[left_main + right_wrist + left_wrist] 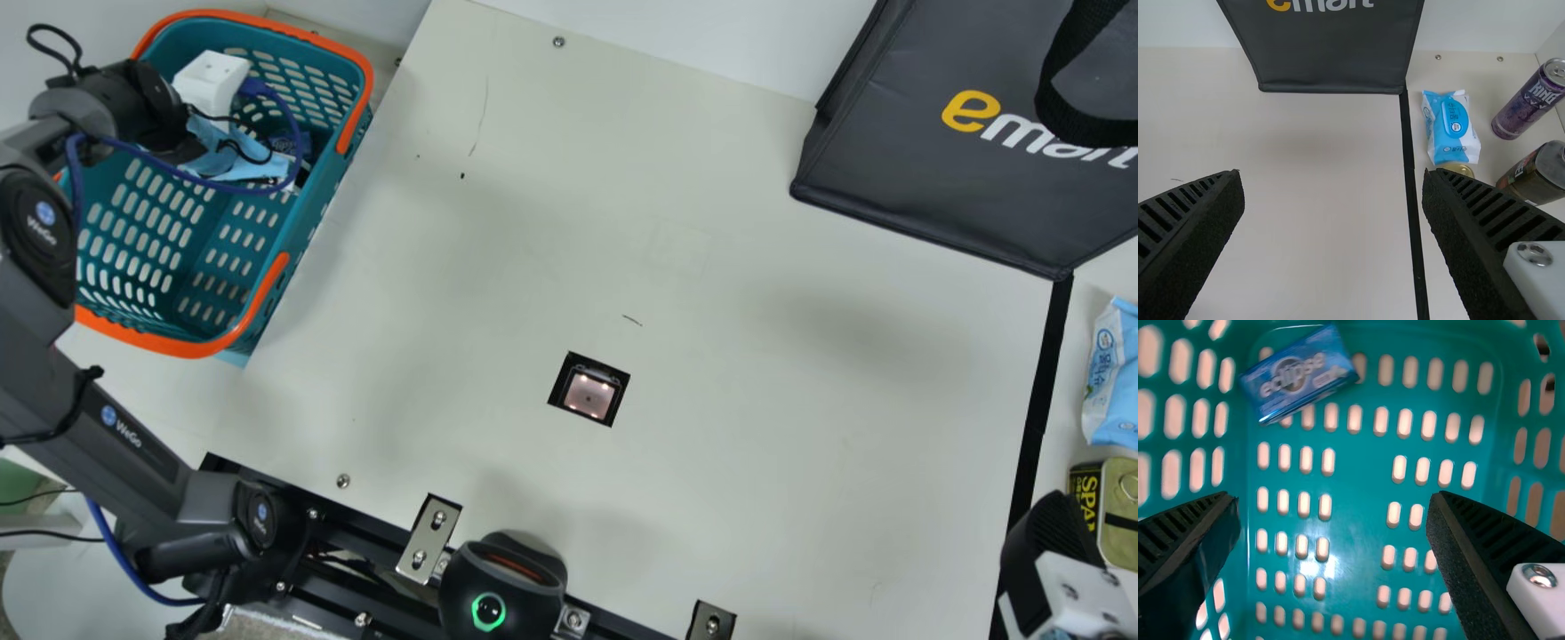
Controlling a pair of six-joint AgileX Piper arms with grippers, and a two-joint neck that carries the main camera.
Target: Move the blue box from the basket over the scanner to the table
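In the main view my left gripper (212, 80) is over the teal basket (307, 236). In the left wrist view this gripper (1335, 497) is open, with the basket's slotted floor between and beyond its fingers. The blue box (1301, 375) lies tilted against the basket's floor there, ahead of the fingertips and not touching them. A square scanner window (589, 394) is set into the cream table (498, 267). My right gripper (1049, 524) is at the main view's lower right; in the right wrist view this gripper (1333, 172) stands open with nothing held.
A dark grey bag (942, 178) stands at the table's back right. Beyond the black tape line (1410, 180) are a wipes pack (1451, 127), a purple can (1531, 100), a dark jar (1538, 173) and a yellow tin (1118, 516). A black device (502, 591) sits at the near edge.
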